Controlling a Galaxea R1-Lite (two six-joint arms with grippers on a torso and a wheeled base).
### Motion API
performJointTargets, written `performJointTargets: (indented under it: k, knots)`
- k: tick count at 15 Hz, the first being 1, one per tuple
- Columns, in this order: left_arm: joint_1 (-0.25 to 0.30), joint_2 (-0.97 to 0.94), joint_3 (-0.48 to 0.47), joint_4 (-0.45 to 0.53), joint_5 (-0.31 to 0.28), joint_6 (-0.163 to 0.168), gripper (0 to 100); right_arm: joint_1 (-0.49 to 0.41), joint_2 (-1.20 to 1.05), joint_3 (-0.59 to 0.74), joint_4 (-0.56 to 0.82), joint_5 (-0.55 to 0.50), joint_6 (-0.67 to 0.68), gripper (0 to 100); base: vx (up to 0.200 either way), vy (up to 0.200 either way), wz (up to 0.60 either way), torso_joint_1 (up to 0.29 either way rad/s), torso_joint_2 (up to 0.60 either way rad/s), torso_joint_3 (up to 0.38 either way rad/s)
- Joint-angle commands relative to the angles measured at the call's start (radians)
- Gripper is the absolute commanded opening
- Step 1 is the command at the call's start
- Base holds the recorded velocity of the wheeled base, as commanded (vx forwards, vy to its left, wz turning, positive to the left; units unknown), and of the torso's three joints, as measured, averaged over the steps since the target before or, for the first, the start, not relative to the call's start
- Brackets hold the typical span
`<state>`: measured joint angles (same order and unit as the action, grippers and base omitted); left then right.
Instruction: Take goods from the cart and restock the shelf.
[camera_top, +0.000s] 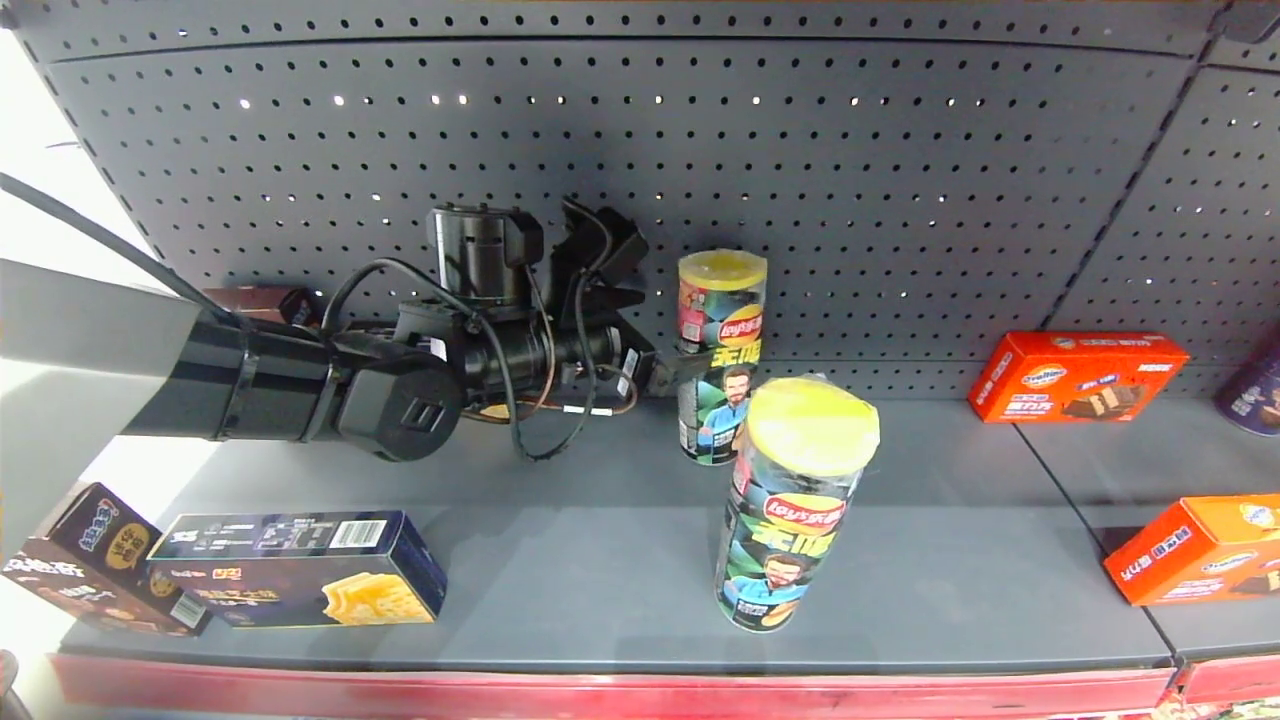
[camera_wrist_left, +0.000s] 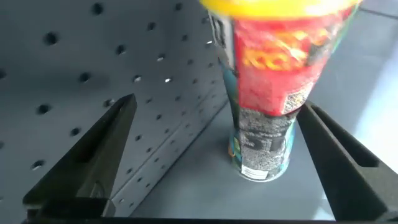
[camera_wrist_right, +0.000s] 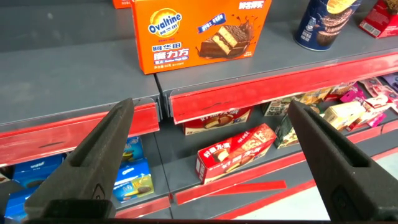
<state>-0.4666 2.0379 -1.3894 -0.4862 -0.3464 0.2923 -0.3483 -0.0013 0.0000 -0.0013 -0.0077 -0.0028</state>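
Observation:
Two tall chip cans with yellow lids stand upright on the grey shelf (camera_top: 560, 570). The rear can (camera_top: 720, 355) is close to the pegboard back; the front can (camera_top: 795, 505) stands nearer the shelf edge, slightly to the right. My left gripper (camera_top: 665, 335) reaches in from the left at the rear can's side. In the left wrist view the left gripper (camera_wrist_left: 219, 107) is open wide, with the rear can (camera_wrist_left: 267, 93) standing between its fingers, closer to one finger (camera_wrist_left: 336, 149). My right gripper (camera_wrist_right: 211, 107) is open and holds nothing, hanging before lower shelves.
A blue cracker box (camera_top: 300, 565) and a dark brown box (camera_top: 90, 560) lie at the front left. A red box (camera_top: 1075, 375) and an orange box (camera_top: 1195, 550) sit on the right. The right wrist view has an orange box (camera_wrist_right: 199, 34) and a blue can (camera_wrist_right: 326, 22).

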Motion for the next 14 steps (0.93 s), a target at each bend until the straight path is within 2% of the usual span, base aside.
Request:
performJointTargets:
  k: [1,6,8,10,13,14]
  knots:
    - [0.0,-0.001,0.0,0.0,0.026,-0.001,100,0.0,0.001,0.0,0.0,0.0,0.0,100,0.0,0.0,0.0,0.0,0.0,0.0]
    - [0.0,-0.007,0.021,-0.011,0.033,0.004,100,0.0,0.001,0.0,0.0,0.0,0.0,100,0.0,0.0,0.0,0.0,0.0,0.0]
    - [0.0,-0.034,0.076,-0.043,0.033,0.002,100,0.0,0.001,0.0,0.0,0.0,0.0,100,0.0,0.0,0.0,0.0,0.0,0.0]
    - [-0.003,-0.097,0.171,-0.049,0.037,-0.005,100,0.0,0.001,0.0,0.0,0.0,0.0,100,0.0,0.0,0.0,0.0,0.0,0.0]
    - [-0.004,-0.171,0.268,-0.078,0.127,-0.012,100,0.0,0.001,0.0,0.0,0.0,0.0,100,0.0,0.0,0.0,0.0,0.0,0.0]
    - [0.0,-0.174,0.286,-0.089,0.158,-0.002,100,0.0,0.001,0.0,0.0,0.0,0.0,100,0.0,0.0,0.0,0.0,0.0,0.0]
